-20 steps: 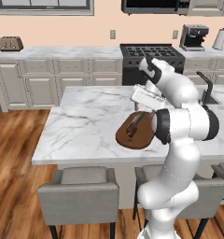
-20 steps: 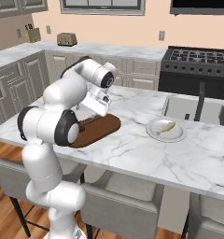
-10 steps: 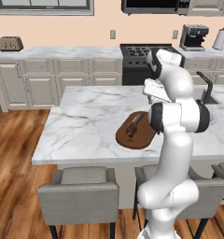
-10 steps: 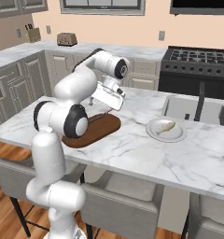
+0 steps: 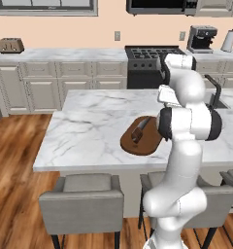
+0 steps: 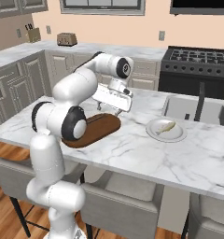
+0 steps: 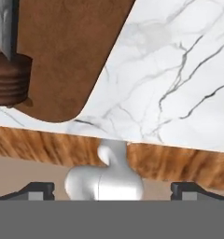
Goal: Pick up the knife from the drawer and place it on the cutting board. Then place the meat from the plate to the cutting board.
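Here we see the knife [image 5: 139,131] lying on the cutting board [image 5: 146,143] at centre frame; our gripper [image 7: 112,189], fingers spread wide, grips nothing.

A home kitchen is shown. A marble-topped island [image 5: 89,129] is set on a wooden floor [image 5: 14,160], with grey stools [image 5: 82,194] along its near edge. Cream cabinets [image 5: 45,85], a black stove [image 5: 150,61], a toaster [image 5: 11,45], a coffee maker [image 5: 201,38] and a sink [image 6: 191,108] with a dark tap are seen.
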